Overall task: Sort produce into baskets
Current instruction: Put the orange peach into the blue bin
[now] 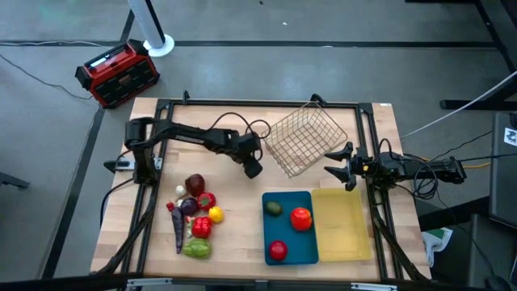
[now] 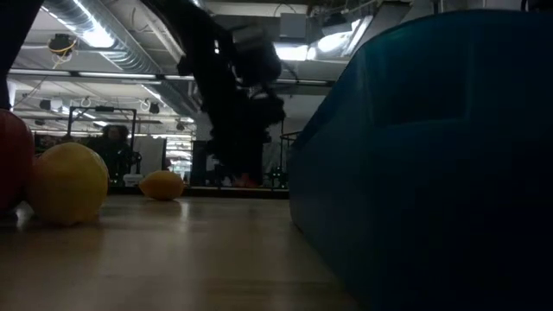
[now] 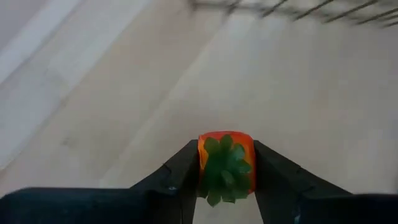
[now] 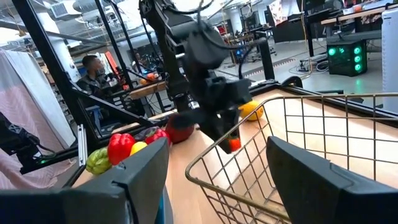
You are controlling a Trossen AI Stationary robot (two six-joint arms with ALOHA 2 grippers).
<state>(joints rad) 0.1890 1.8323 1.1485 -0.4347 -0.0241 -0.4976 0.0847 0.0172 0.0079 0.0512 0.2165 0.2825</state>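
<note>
My left gripper [image 1: 253, 167] is shut on a small orange piece of produce with a green leafy top [image 3: 225, 163], above the table just left of the silver wire-mesh basket [image 1: 307, 139]. My right gripper [image 1: 339, 168] is open and empty at the basket's right side, with the basket's rim [image 4: 261, 134] ahead of its fingers. The blue tray [image 1: 311, 246] holds a green piece [image 1: 275, 208], a red-orange one [image 1: 300, 218] and a red one [image 1: 277, 250]. The pale yellow tray [image 1: 343, 226] lies to its right. A pile of produce [image 1: 195, 217] lies on the table's left part. My left gripper pinches the orange piece by its two opposite sides [image 3: 203, 149] between its two fingers, with the green top [image 3: 224, 177] facing the wrist. The fingers point down at it from above. In the right wrist view the piece [image 4: 234, 144] hangs below the fingers, clear of the table.
A red-and-black box [image 1: 117, 74] stands on the floor beyond the table's far left corner. In the low view a yellow fruit [image 2: 69, 183] and a smaller orange-yellow one [image 2: 162, 184] lie on the table left of the blue tray's wall [image 2: 432, 155]. A person [image 4: 93, 68] sits behind the table.
</note>
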